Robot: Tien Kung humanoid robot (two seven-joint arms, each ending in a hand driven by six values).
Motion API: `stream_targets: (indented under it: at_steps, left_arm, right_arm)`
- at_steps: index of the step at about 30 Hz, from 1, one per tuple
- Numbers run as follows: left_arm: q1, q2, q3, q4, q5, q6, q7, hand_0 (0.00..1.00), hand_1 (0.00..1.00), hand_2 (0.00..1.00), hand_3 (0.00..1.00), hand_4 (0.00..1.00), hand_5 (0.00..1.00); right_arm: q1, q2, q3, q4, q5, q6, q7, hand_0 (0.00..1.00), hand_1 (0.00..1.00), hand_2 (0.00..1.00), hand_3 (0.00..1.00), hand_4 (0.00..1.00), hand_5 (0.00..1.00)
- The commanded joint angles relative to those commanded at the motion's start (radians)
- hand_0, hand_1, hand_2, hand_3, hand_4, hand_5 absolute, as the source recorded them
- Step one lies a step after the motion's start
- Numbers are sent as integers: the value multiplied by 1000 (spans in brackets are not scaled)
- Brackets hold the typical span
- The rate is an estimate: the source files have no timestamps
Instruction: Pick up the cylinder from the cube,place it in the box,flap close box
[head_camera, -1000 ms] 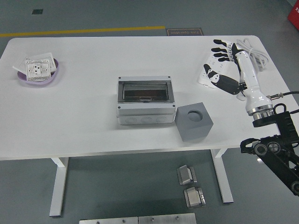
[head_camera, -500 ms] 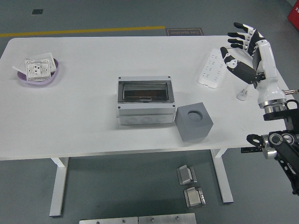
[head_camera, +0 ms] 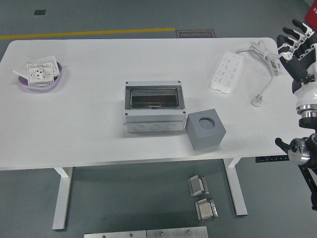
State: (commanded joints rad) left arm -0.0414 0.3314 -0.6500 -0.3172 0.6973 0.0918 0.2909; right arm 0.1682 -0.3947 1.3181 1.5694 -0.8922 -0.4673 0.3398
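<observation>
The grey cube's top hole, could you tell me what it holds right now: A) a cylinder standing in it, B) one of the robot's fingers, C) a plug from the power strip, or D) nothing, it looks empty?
D: the round recess in the grey cube shows only dark grey inside, and the right hand is off at the table's right edge, holding nothing.

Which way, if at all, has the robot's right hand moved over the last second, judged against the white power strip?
Yes. The right hand has swung rightward, off the power strip it hovered over, and now sits at the table's right edge, fingers spread, holding nothing.
</observation>
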Motion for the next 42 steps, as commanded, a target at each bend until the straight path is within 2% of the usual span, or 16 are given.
stream_targets:
  at_steps: [16, 42]
  left_arm:
    - [-8, -9, -6, -4, 4, 0, -1, 710, 709, 587, 794, 752, 302]
    - [-15, -9, 4, 2, -13, -2, 1, 710, 710, 587, 793, 751, 297]
  right_arm:
    - [-7, 8, -4, -25, 31, 3, 6, 652, 646, 672, 695, 707, 248]
    - [1, 10, -5, -40, 18, 4, 2, 644, 636, 666, 686, 671, 278]
